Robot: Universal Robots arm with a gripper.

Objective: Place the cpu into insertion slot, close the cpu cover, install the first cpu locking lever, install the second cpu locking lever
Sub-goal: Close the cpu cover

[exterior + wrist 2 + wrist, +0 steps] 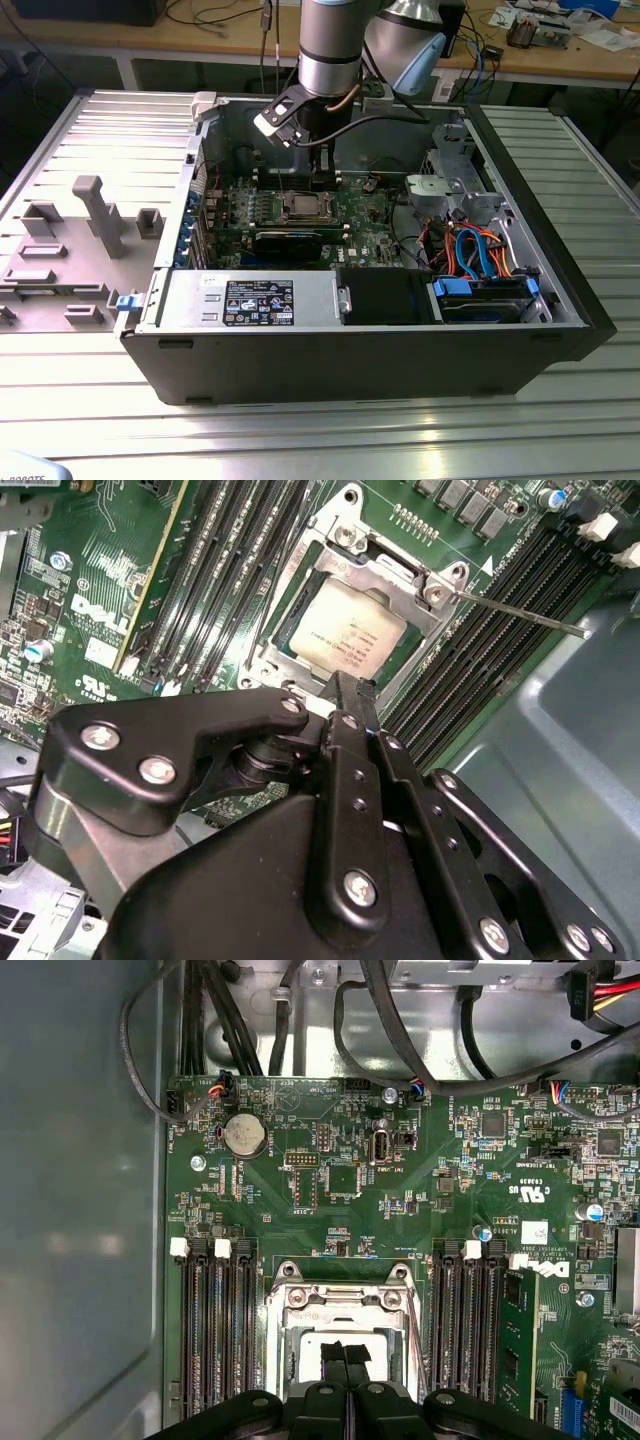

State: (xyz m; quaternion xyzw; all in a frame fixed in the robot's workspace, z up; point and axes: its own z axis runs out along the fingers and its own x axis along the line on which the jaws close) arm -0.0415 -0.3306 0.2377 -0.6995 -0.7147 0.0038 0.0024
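Jaws, black linkage type: nearest item in both wrist views. The tips are pressed together with no gap and nothing between them. They sit over the face of the cpu [345, 635]; whether they touch it cannot be told.

Desk [300, 430]: ribbed metal, carrying the whole assembly.

Computer case [350, 365]: black and lying open. The arm [330, 45] reaches down into it from above.

Circuit board [350, 1200]: green, laid flat on the case floor.

Memory slots [215, 1340]: long, black and empty, flanking the socket on both sides.

Insertion slot [345, 1278]: silver-rimmed square socket set in the board between the memory slots. It is occupied.

Cpu cover [345, 1318]: thin silver frame that appears lowered, with its window around the chip.

Cpu: dull grey square, seated in the slot and lying flat.

Locking lever [520, 612]: thin steel rod angling away from a socket corner across the memory slots. It looks unlatched.

Step in hand, as judged: placement is done and the cover is apparently down, so the work stands at the first lever.

Requirement, as judged: the lever move calls for a precise push with the closed tips on a thin, springy rod. The rod has to be steered down and sideways under its catch, and it could slip off the tips.
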